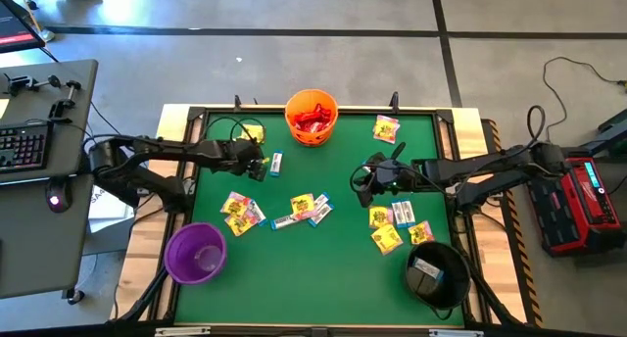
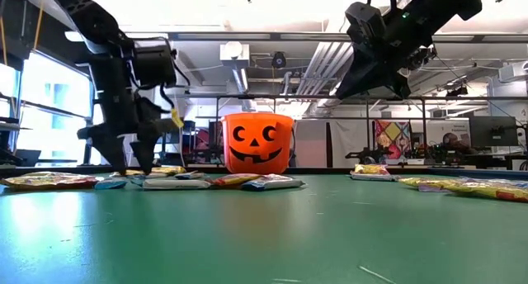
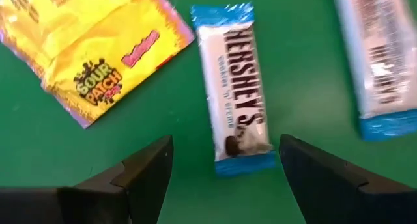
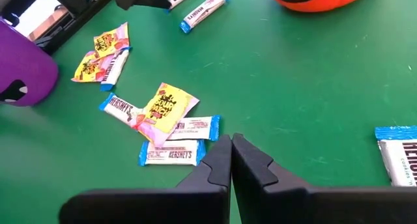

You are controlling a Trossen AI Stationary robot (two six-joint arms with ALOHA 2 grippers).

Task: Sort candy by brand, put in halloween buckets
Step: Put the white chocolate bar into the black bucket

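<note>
Left fingers (image 3: pixel 225 168) spread wide over a white-blue candy (image 3: pixel 236 87); right fingers (image 4: pixel 231 152) clenched empty.

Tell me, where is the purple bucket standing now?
In the high view the purple bucket stands at the table's near left corner, below the left arm, with yellow candy packets as its nearest neighbours.
</note>
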